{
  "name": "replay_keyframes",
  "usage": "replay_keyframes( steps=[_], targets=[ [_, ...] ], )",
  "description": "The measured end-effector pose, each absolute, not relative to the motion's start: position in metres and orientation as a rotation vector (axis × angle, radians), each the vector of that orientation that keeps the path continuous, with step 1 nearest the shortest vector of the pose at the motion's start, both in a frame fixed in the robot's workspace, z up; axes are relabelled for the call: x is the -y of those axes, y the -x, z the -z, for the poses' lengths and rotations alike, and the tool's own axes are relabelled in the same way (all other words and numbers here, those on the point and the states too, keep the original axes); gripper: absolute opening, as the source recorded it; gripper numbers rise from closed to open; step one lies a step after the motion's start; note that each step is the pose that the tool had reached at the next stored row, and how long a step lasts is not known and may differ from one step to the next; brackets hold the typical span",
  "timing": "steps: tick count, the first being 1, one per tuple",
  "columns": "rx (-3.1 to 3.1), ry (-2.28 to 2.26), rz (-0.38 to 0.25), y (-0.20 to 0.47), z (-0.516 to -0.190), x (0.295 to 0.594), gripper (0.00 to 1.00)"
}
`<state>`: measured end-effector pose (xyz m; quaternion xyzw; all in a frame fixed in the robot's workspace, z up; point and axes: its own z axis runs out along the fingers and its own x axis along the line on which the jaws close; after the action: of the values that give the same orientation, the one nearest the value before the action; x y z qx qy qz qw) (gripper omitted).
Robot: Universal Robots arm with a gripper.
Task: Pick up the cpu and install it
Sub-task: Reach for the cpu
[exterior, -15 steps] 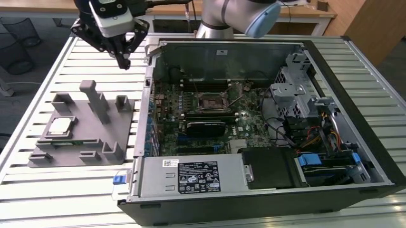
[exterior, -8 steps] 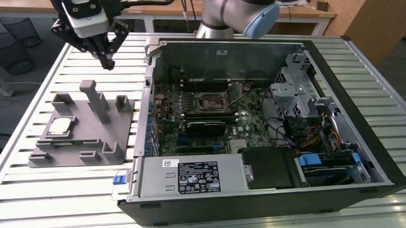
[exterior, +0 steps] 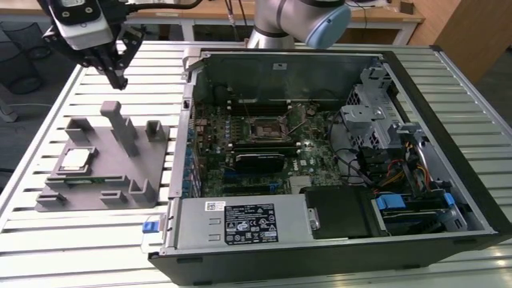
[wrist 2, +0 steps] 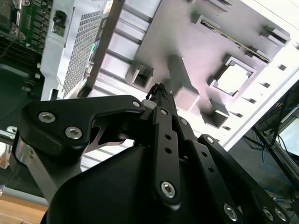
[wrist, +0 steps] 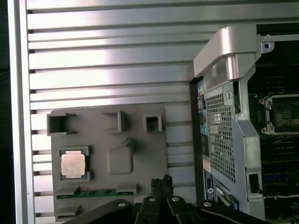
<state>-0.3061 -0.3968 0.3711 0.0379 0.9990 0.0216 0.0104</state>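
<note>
The cpu, a small flat square chip with a pale silver-white metal top, lay face up in a square recess of a grey moulded plastic fixture. It sat near the edge of the fixture at the exterior view's left. In both wrist views the cpu rested level in its pocket, with nothing touching it. Just beside the pocket, a long narrow green memory stick lay in a slot of the same fixture. Several upright blocks and one tall grey post rose from the fixture's base.

The fixture stood on a slatted aluminium table. Beside it, towards the exterior view's right, an open black computer case lay on its side. Inside was a green motherboard with a square silvery metal socket frame near its middle.

The black jaws hung in the air beyond the tall post, well apart from the cpu. They were closed, their fingertips pressed together with nothing between them. The silver robot arm reached in from behind the case.
</note>
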Motion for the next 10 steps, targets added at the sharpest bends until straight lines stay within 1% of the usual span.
replay_keyframes(
  steps=[10],
  targets=[
    [-3.119, -0.118, -0.067, 0.334, -0.368, 0.397, 0.11]
  ],
)
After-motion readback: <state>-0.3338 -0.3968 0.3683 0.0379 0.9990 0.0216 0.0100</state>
